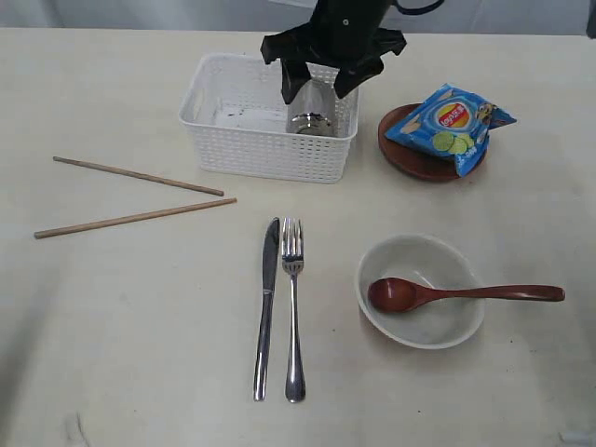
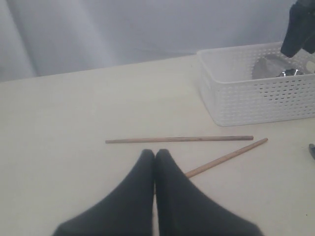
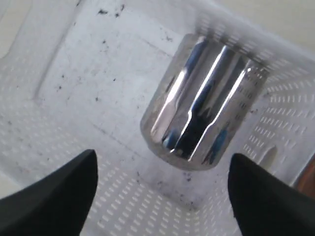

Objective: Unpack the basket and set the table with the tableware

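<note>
The white basket (image 1: 270,154) stands at the back of the table (image 1: 130,335). A steel cup (image 1: 312,112) lies in its right end, tipped on its side (image 3: 202,108). My right gripper (image 1: 319,88) hangs open over the cup, one finger on each side, not touching it (image 3: 162,167). Two chopsticks (image 1: 138,175) (image 1: 135,219) lie on the left. Knife (image 1: 266,307) and fork (image 1: 294,307) lie side by side in front. The red-brown spoon (image 1: 447,294) rests in the bowl (image 1: 424,321). My left gripper (image 2: 155,153) is shut and empty above the table, near the chopsticks (image 2: 179,139).
A blue chips bag (image 1: 449,123) lies on the red-brown plate (image 1: 410,160), right of the basket. The basket (image 3: 88,88) holds only the cup, with dark specks on its floor. In the left wrist view the basket (image 2: 256,96) stands beyond the chopsticks.
</note>
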`<state>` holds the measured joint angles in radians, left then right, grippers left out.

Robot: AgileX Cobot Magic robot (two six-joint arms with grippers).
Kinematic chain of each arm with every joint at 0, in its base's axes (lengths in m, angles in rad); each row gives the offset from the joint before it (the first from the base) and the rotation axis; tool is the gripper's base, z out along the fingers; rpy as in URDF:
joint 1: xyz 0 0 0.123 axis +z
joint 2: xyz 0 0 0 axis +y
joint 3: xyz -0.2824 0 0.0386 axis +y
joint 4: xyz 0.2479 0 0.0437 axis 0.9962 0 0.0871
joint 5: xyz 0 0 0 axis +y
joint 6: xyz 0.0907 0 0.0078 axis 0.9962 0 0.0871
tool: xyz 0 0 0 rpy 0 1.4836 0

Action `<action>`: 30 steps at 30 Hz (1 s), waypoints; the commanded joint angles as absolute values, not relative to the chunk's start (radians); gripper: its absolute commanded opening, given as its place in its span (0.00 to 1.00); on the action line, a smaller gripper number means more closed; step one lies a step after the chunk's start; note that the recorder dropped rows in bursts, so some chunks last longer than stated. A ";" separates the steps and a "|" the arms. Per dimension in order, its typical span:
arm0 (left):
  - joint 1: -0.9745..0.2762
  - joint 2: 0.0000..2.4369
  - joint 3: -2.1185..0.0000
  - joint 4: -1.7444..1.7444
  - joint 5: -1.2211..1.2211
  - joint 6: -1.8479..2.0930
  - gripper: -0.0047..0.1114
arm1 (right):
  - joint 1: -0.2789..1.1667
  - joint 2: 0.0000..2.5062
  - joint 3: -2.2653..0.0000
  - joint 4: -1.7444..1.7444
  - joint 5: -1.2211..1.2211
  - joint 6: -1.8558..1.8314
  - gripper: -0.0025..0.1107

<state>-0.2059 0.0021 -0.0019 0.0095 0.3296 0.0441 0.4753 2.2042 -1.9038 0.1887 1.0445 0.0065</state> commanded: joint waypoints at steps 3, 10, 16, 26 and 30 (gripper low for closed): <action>-0.212 0.000 0.000 0.007 0.322 0.045 0.04 | 0.468 2.282 -1.907 0.146 0.974 0.105 0.64; -0.212 0.000 0.000 0.007 0.322 0.045 0.04 | 0.470 2.303 -1.907 0.087 0.856 0.219 0.64; -0.212 0.000 0.000 0.007 0.322 0.045 0.04 | 0.470 2.346 -1.907 0.076 0.885 0.231 0.64; -0.212 0.000 0.000 0.007 0.322 0.045 0.04 | 0.473 2.371 -1.907 0.089 0.903 0.189 0.60; -0.212 0.000 0.000 0.007 0.322 0.045 0.04 | 0.473 2.387 -1.907 0.085 0.929 0.169 0.70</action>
<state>-0.2059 0.0021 -0.0019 0.0095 0.3296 0.0441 0.4739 2.3518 -1.9167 0.1068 0.8838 0.2001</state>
